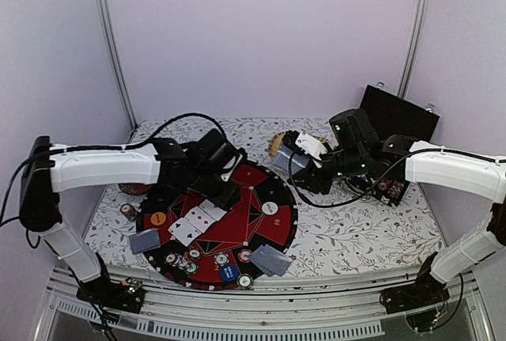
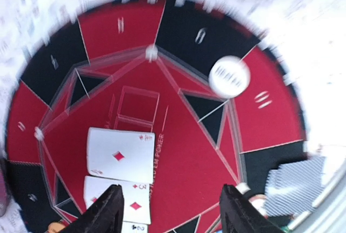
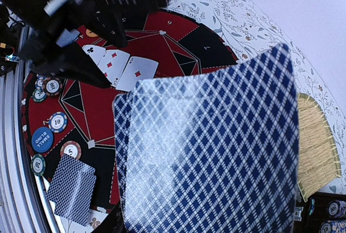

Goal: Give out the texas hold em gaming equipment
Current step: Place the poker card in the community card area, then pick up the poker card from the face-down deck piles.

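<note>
Blue diamond-backed playing cards (image 3: 205,152) sit pinched in the right fingers (image 1: 303,161), likely as dealing stock, while the left fingers (image 2: 108,211) gape empty above white face-up cards (image 2: 120,154).

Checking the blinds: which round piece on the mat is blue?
The one lettered Small Blind, at the mat's near edge: no other has a plain blue face.

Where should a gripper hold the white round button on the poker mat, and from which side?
Probably by its rim, from straight above, pinching opposite edges: the white button is a flat disc lying level on the mat, nothing touching it.
</note>
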### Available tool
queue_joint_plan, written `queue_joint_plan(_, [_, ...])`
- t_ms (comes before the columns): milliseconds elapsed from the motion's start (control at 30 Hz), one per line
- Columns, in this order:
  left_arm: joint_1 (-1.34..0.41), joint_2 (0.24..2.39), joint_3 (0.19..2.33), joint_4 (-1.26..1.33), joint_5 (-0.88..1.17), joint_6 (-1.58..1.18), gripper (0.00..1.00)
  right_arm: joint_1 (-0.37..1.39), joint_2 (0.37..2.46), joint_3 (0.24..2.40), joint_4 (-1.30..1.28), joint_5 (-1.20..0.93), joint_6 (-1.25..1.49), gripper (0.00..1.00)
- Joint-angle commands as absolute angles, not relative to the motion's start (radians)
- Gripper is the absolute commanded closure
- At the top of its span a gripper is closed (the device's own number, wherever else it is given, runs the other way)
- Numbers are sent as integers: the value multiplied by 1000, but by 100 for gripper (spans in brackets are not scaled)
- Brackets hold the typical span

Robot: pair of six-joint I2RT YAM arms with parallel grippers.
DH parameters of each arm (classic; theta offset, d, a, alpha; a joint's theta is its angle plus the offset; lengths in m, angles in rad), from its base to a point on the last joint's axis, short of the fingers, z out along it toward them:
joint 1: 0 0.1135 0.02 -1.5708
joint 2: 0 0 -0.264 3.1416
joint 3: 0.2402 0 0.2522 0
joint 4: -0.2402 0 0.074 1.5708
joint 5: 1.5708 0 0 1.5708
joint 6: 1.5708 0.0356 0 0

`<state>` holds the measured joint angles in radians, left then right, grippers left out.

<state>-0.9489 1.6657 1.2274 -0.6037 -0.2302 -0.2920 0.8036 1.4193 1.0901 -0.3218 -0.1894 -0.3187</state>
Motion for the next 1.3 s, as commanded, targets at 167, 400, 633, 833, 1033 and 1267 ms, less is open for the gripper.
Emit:
queue_joint_plan(167, [-879, 1320, 1054, -86, 171, -329, 8, 798, 1431, 1112, -310, -248, -324, 56])
queue_joint_plan(400, [-870, 1398, 1126, -21, 249, -360, 6, 854, 1473, 1148, -287, -282, -328, 56])
queue_joint_plan(633, [-864, 1469, 1166, -101, 178, -347, 9, 882, 1518, 1185, -256, -310, -328, 56])
queue_joint_plan(833, [-860, 1522, 1208, -134, 176, -338, 21, 899, 1537, 1195, -249, -314, -329, 56])
queue_joint_plan(1033, [-850, 1490, 1187, -163, 164, -327, 50, 898, 1519, 1182, -247, -301, -330, 56])
queue_joint_plan(1267, [-836, 1439, 1146, -142, 193, -333, 80, 899, 1512, 1173, -250, -282, -336, 56])
